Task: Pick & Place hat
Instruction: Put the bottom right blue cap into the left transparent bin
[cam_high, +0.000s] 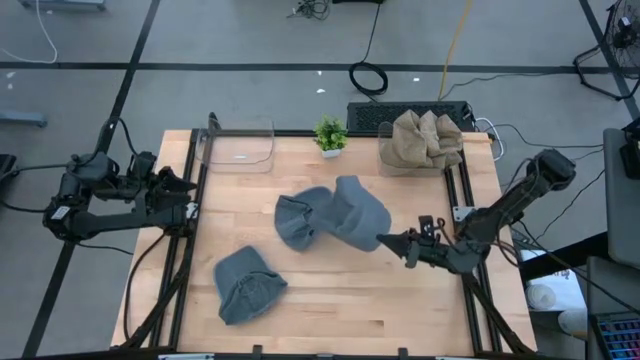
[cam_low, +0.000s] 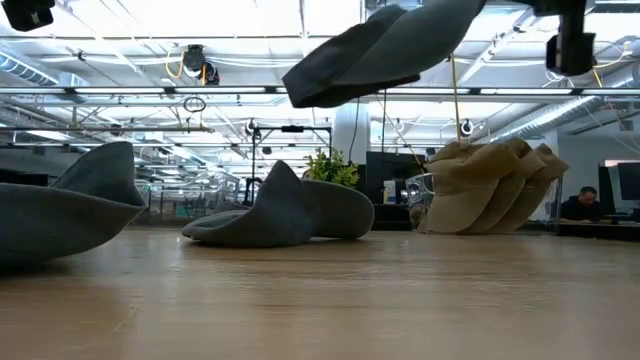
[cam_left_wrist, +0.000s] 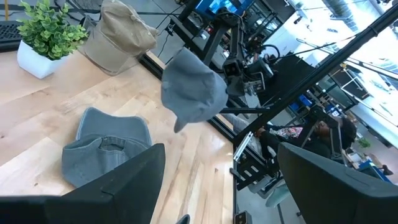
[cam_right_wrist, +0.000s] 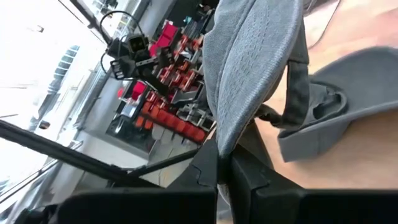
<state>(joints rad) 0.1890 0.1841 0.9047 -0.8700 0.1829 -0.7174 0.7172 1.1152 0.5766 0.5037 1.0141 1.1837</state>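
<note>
Pale wood planks make up the desk (cam_high: 340, 295), framed by black rails and standing on a grey floor crossed with dark tape lines and loose cables. The right end effector (cam_high: 384, 241) is clamped shut on the edge of a grey hat (cam_high: 358, 212), holding it lifted clear of the wood — in the low view the hat hangs high above the surface. Just beyond the right end effector's tip, partly under the lifted hat, a second grey hat (cam_high: 300, 220) lies on the desk. Farther off toward the left arm's side, nearer the front edge, rests a third grey hat (cam_high: 248, 285). Past the lifted hat, at the back edge, stand a small green plant (cam_high: 330, 134) in a white pot, a clear bin (cam_high: 236, 145) and a stack of tan hats (cam_high: 427, 138) sitting in another clear bin. The left end effector (cam_high: 188, 197) waits at the desk's left edge, well apart from all the hats, its fingers spread open and holding nothing. Behind the desk the low view shows an open workshop — ceiling trusses, bright lights, screens, and a person (cam_low: 586, 205) seated at far right.
</note>
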